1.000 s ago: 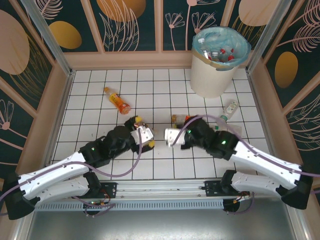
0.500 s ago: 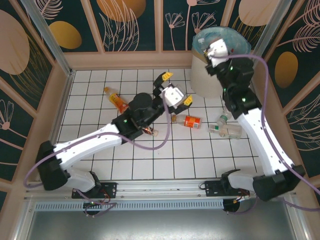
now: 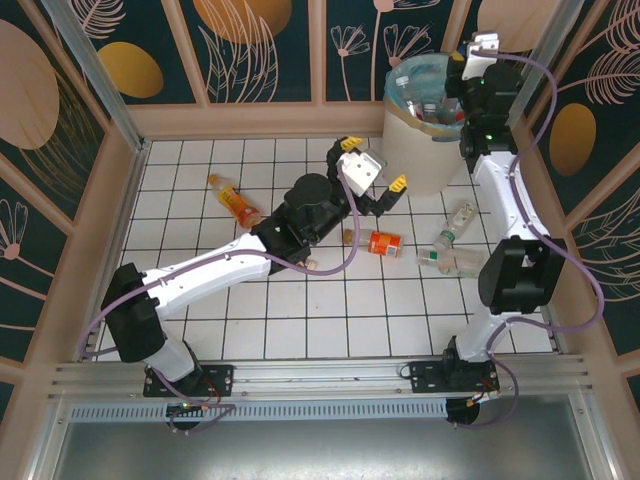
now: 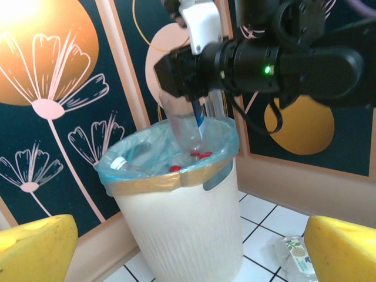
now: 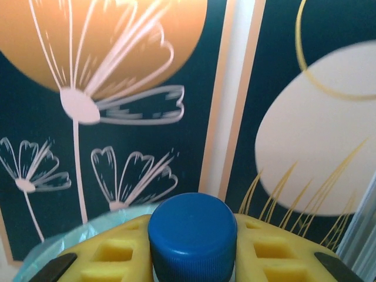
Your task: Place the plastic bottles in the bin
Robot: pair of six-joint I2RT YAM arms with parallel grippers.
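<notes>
Hanging over a white-tiled table point(image 3: 250, 310) walled in dark floral panels point(image 3: 260, 50), the right gripper point(image 5: 192, 249) clamps a clear, blue-capped bottle point(image 4: 187, 126) above the cream bin point(image 4: 182, 235) — ribbed, blue-bagged — while the left gripper point(image 3: 374, 165) gapes beside it; loose bottles point(image 3: 382, 243) lie on the tiles.

Probably a lab test pen: white gridded table point(image 3: 300, 320), floral panel walls point(image 3: 250, 50), aluminium mounting rail point(image 3: 320, 372).

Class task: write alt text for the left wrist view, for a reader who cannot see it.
The right pincer holds a clear plastic bottle over the cream bin, whose blue liner holds red-capped bottles. At the bottom corners sit the yellow fingertips of the open left pincer.
</notes>
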